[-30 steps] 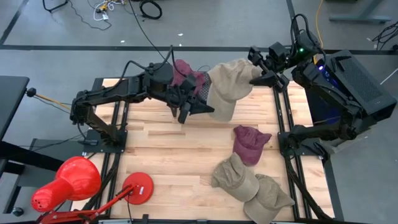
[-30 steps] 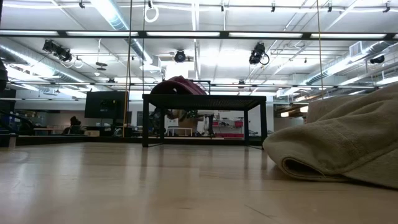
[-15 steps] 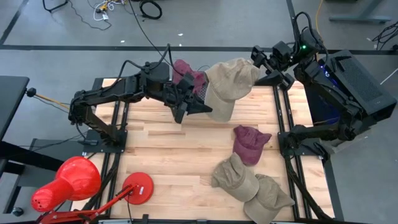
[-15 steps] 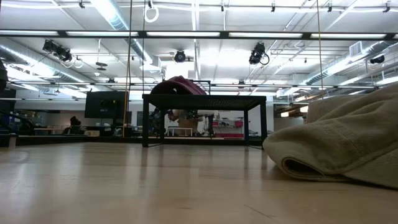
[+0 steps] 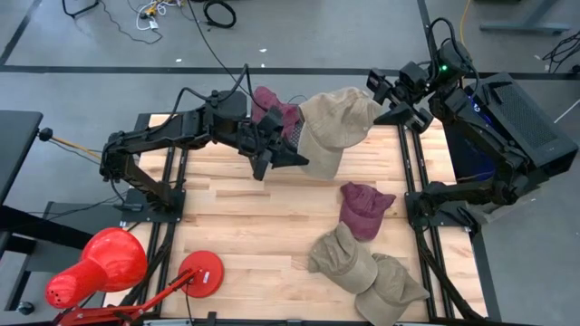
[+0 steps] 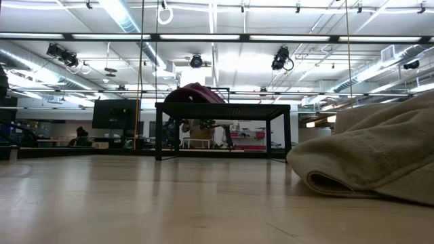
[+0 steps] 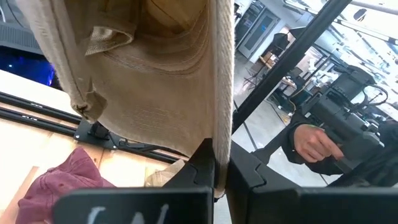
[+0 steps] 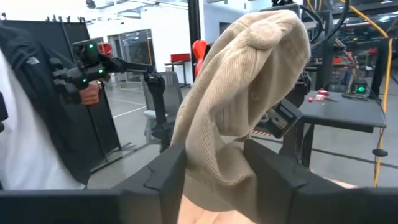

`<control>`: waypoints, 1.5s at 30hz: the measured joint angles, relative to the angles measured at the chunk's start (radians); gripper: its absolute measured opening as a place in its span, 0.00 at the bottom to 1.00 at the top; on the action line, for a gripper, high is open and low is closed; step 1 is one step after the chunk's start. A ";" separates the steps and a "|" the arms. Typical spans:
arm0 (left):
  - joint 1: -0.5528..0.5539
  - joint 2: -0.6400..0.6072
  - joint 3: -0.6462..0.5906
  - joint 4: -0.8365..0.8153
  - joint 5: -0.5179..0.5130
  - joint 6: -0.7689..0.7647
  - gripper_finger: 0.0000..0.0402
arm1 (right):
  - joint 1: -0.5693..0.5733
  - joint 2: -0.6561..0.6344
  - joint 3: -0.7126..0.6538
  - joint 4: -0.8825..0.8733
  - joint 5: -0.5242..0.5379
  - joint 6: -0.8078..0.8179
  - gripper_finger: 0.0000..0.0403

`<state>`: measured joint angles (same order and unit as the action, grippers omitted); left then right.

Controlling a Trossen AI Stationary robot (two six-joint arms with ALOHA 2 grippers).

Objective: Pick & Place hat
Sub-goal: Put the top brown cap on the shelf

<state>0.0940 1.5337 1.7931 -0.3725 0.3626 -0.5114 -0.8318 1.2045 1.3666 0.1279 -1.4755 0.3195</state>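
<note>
A tan hat [image 5: 331,122] is held up in the air over the table's far side, between my two grippers. My left gripper [image 5: 292,157] is shut on its brim from the left. My right gripper [image 5: 379,107] is closing on its crown from the right. In the right wrist view the tan hat [image 8: 242,118] fills the gap between the fingers. A maroon hat [image 5: 272,107] lies on top of a black rack [image 6: 224,108] at the far edge, just behind the tan hat. My left gripper pinches the brim's edge [image 7: 222,146] between its two fingers, which come about level from the table's left. The brim stands on edge and the hat's hollow faces the wrist camera, clear of the table. My right gripper has the crown's cloth [image 8: 217,168] bunched between its two fingers [image 8: 165,177]. It comes level from the table's far right. The crown rises past the fingers, lifted clear.
A maroon hat [image 5: 365,208] and two tan hats [image 5: 343,256] [image 5: 390,288] lie on the table's near right; one tan hat [image 6: 380,156] looms close in the low view. A red lamp [image 5: 100,263] stands near left. A person [image 8: 31,124] stands beyond the table.
My right gripper has moved a little to the right and its fingers have closed partway. The tan hat's crown has gone with it slightly. My left gripper has kept its hold on the brim.
</note>
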 joint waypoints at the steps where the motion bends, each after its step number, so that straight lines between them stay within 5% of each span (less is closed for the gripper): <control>1: 0.000 0.000 0.000 0.000 0.001 0.000 0.03 | 0.000 0.000 0.000 0.000 -0.006 0.000 0.37; 8: 0.000 0.000 0.000 0.000 0.002 -0.001 0.04 | 0.000 0.000 0.000 0.000 -0.010 0.000 0.19; 14: 0.000 0.000 0.000 0.003 -0.008 -0.007 0.14 | 0.000 0.000 0.000 -0.001 -0.015 0.000 0.03; 27: 0.000 0.000 0.000 0.000 -0.033 -0.037 0.16 | 0.000 0.000 0.000 -0.001 -0.036 -0.006 0.01; 39: 0.005 0.000 0.001 -0.140 -0.136 -0.045 0.51 | 0.000 0.000 0.000 -0.002 -0.037 -0.007 0.00; 45: 0.022 -0.017 0.002 -0.206 -0.121 -0.022 0.60 | 0.000 0.000 0.000 -0.005 -0.036 -0.007 0.00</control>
<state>0.1162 1.5166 1.7947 -0.5789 0.2412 -0.5335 -0.8318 1.2045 1.3666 0.1228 -1.5115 0.3130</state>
